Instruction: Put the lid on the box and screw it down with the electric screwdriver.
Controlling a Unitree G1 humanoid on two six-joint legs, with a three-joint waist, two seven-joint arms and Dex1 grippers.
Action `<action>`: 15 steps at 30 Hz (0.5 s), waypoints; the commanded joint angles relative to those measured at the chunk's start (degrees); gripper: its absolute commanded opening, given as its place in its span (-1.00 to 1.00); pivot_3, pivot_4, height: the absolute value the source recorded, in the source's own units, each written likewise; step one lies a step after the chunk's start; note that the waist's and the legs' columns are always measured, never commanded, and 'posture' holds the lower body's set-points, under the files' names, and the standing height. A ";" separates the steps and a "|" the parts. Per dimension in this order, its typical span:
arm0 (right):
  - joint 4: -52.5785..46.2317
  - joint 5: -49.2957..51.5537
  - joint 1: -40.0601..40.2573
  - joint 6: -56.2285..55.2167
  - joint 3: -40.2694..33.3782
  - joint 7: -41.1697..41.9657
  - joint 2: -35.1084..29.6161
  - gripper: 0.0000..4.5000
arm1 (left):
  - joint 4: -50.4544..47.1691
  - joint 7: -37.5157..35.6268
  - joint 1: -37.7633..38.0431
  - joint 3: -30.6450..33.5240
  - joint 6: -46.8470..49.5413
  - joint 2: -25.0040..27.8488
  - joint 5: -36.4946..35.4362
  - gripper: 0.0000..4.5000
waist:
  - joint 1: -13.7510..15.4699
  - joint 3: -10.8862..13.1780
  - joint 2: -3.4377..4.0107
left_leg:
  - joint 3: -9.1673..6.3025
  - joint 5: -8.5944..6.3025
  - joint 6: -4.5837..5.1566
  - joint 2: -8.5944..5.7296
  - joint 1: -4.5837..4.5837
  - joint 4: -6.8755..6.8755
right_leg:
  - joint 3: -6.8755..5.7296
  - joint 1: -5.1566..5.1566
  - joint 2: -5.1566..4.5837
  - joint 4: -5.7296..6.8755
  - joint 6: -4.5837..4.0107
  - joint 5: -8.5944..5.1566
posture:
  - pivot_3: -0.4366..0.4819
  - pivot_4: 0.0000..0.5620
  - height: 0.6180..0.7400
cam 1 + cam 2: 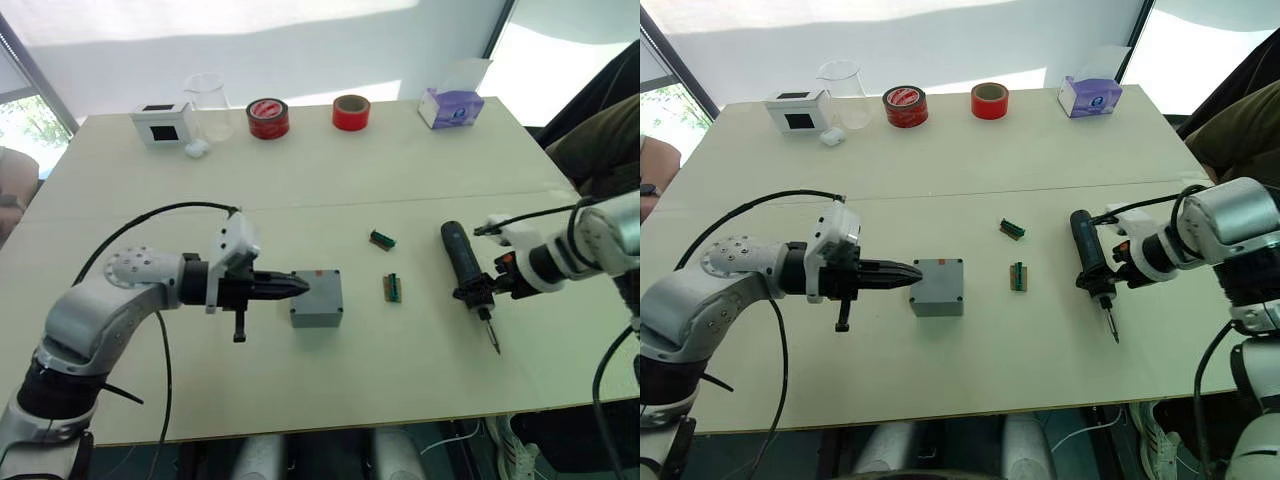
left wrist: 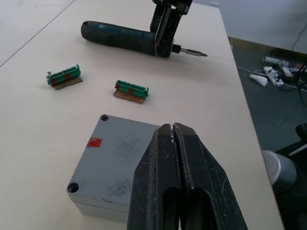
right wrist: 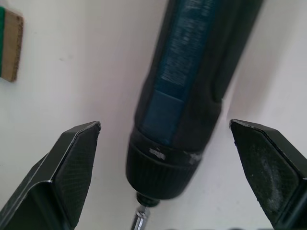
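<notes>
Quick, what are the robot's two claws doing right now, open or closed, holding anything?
Left gripper: shut, holding nothing, tips over the box.
Right gripper: open, fingers on either side of the electric screwdriver, not clamped.

two red tape rolls (image 1: 267,118) beside a beaker (image 1: 209,105).

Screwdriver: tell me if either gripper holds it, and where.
Nothing is held. The right gripper straddles the screwdriver near its bit end, jaws open, not touching. The left gripper is shut, empty.
</notes>
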 commanded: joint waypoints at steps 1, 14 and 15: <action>3.58 -3.87 -2.45 -3.00 3.76 2.58 0.79 0.99 | -2.45 1.77 0.85 2.11 -0.04 -0.07 -1.11 -1.00 | 0.06 -0.01 -0.03 | -0.01 0.00 0.00 -0.01 0.00 0.00 | 0.00 0.01 0.00 0.00 0.00 0.00 | -0.05 -0.47 1.00; 23.90 -18.75 -10.60 -15.94 12.81 15.46 9.22 -0.17 | -0.05 2.89 3.49 2.54 -2.02 1.65 1.26 -1.00 | -0.49 -0.57 -0.96 | -0.04 0.00 -0.03 0.06 0.44 0.01 | -0.01 0.43 0.10 -0.03 -0.01 0.00 | -0.05 -0.47 1.00; 24.79 -19.52 -11.17 -16.76 11.99 15.70 9.56 -0.17 | 0.30 2.88 3.49 2.44 -2.30 1.59 1.59 -1.00 | -0.52 -0.57 -0.96 | -0.03 0.00 -0.03 0.06 0.59 -0.01 | -0.01 0.58 0.11 -0.07 -0.01 0.00 | -0.05 -0.47 1.00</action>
